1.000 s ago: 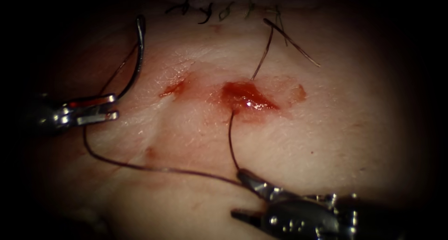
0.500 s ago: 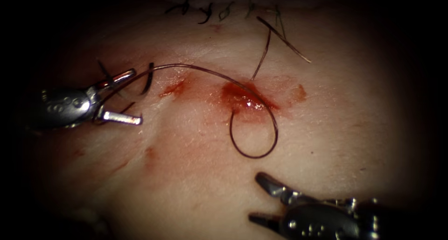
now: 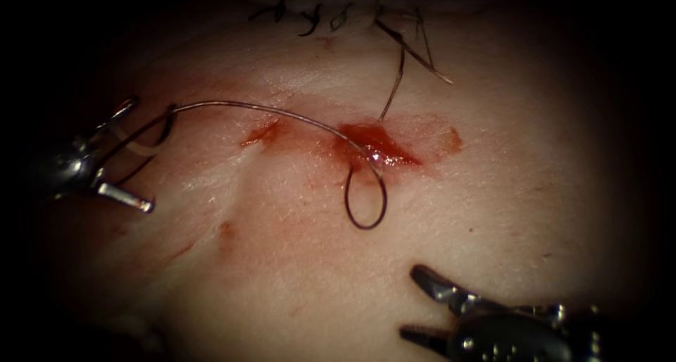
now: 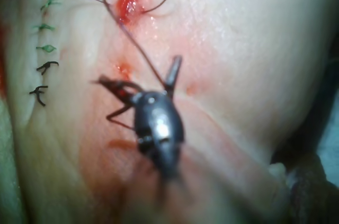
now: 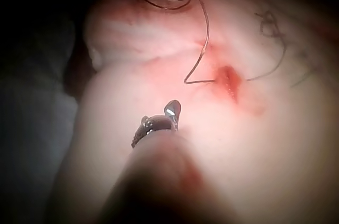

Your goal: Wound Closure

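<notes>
Since before, my left end effector [image 3: 130,158] dragged thread [image 3: 267,112] leftward, loop [image 3: 366,203] shrinking; needle [image 3: 165,126] beside its spread jaws, right end effector [image 3: 422,302] wide, empty; pull steady.

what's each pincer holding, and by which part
Right pincer: nothing, jaws open. Left pincer: jaws spread with the needle between them; a grip cannot be told.

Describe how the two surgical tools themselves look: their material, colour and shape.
Both are grey polished metal. The left arm's tool has two slim, silvery, tapered jaws on a rounded wrist body with small rivets. The right arm's tool has two darker, pointed jaws on a bulkier hinged wrist with round pins and screws.
</notes>
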Robot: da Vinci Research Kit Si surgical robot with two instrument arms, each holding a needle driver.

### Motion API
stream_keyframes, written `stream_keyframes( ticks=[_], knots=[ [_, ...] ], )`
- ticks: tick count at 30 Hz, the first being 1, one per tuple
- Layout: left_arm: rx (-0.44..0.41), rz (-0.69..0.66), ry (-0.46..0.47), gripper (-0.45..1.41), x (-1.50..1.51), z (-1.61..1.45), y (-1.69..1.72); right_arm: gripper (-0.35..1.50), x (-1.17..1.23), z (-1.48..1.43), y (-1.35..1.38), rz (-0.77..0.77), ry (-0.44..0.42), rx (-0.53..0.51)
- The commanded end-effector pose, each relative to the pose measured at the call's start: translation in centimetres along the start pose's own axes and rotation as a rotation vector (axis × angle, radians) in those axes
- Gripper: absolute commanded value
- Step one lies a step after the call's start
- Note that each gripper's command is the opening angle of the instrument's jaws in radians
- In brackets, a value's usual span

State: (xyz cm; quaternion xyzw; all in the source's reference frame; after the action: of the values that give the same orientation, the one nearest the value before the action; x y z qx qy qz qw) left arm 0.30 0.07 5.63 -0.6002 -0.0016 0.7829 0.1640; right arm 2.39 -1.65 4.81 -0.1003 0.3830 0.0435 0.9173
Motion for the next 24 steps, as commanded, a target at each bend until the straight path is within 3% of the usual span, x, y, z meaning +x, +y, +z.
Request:
stream_keyframes(
  ticks=[1,6,10,15,20,24],
  knots=[
    [0.006,0.002,-0.012,1.21,-0.11,-0.01,0.05,1.46,0.02,0.09,-0.09,0.002,0.002,0.003],
    [-0.003,0.042,-0.089,1.08,-0.32,-0.10,0.07,1.46,0.03,0.10,-0.09,0.003,0.005,-0.002],
    [-0.100,0.088,-0.237,1.03,-0.43,0.20,0.09,1.46,0.05,0.11,-0.11,0.003,0.003,-0.004],
    [-0.151,0.076,-0.222,1.06,-0.39,0.65,0.23,1.46,0.15,0.16,-0.19,0.023,0.005,-0.004],
    [-0.138,0.074,-0.219,1.13,-0.34,0.98,0.27,1.38,0.44,0.23,-0.25,0.046,0.063,0.044],
    [-0.139,0.078,-0.216,1.13,-0.34,1.07,0.34,1.36,0.74,0.28,-0.10,0.073,0.060,0.049]
  ],
)
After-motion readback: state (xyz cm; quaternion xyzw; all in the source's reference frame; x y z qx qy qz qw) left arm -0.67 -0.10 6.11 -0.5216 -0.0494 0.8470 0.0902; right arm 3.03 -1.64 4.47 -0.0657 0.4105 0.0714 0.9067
